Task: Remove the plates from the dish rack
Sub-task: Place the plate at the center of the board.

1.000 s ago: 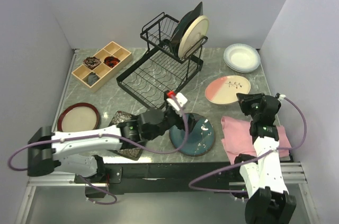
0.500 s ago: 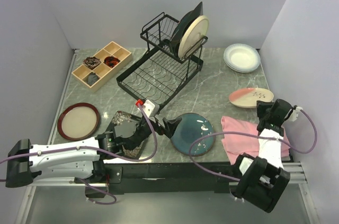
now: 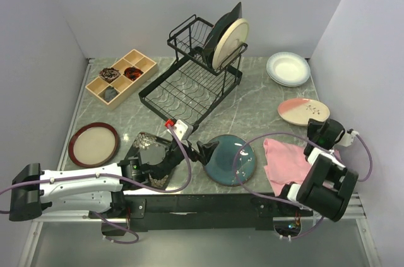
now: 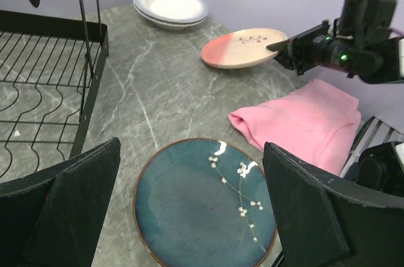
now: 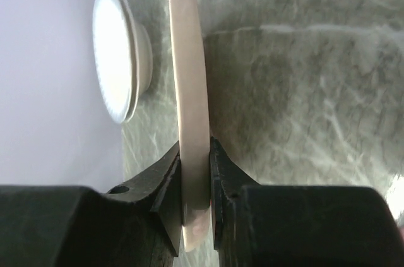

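The black wire dish rack [image 3: 189, 87] stands at the back with a cream round plate [image 3: 230, 42] and a dark plate [image 3: 220, 27] upright in its upper frame. My right gripper [image 3: 317, 127] is shut on the near rim of a pink-and-cream plate [image 3: 303, 110], held tilted a little above the table; its fingers [image 5: 169, 182] pinch the rim [image 5: 189, 109]. My left gripper [image 4: 190, 153] stands open above a round teal plate [image 4: 205, 201] that lies flat on the table [image 3: 228, 160], and nothing is between its fingers.
Stacked white plates [image 3: 288, 68] sit at the back right. A pink folded cloth [image 3: 293, 163] lies at the near right. A brown-rimmed tan plate [image 3: 93, 144] rests at the near left, a dark square plate [image 3: 145, 142] partly under my left arm. A wooden compartment tray [image 3: 121, 77] stands at the back left.
My left arm drew back to the left. The right gripper lowered the pink-and-cream plate and carried it toward the right edge.
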Robot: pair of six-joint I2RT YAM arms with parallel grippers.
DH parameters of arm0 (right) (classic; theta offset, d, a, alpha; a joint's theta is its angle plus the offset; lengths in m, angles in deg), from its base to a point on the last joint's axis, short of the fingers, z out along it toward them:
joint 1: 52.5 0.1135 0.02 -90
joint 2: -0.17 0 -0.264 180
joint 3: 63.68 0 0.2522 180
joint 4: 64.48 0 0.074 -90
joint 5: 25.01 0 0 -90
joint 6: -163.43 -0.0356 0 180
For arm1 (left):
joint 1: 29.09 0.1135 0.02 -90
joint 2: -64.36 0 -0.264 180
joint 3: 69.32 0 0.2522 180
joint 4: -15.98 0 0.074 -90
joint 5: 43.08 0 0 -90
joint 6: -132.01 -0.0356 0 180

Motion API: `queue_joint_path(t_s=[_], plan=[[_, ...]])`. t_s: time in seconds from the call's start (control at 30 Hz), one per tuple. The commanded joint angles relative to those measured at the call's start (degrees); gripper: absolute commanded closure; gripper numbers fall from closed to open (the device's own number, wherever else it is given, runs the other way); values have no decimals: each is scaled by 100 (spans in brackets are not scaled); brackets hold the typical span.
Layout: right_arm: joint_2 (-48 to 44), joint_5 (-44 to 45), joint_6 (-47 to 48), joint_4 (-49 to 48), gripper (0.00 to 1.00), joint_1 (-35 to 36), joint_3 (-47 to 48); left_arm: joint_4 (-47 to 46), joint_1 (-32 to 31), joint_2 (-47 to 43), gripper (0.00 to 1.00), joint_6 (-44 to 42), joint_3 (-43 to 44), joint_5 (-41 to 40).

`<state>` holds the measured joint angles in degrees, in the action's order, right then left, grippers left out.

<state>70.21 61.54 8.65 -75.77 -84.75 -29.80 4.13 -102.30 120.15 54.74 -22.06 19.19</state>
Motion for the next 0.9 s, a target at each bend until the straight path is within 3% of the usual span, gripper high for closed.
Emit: queue_joint_path(t_s=[0.0,0.17,0.4,0.47,0.6,0.87], plan=[[509,327,-141,-992,89,-97,124,-550,-44,-112,1,-69,-80,83],[1090,204,-53,-484,66,-150,475,-551,-53,-235,0,-104,-115,-4],[1662,335,96,535,53,-203,923,-569,-71,-156,1,-148,-115,-31],[1662,501,184,712,50,-212,1028,-586,-88,-147,1,-166,-115,-40],[1557,1011,176,1975,39,-212,1468,-621,-106,-156,1,-210,-142,-75],[1591,1206,26,3006,26,-212,1916,-648,-141,-209,1,-218,-168,-110]])
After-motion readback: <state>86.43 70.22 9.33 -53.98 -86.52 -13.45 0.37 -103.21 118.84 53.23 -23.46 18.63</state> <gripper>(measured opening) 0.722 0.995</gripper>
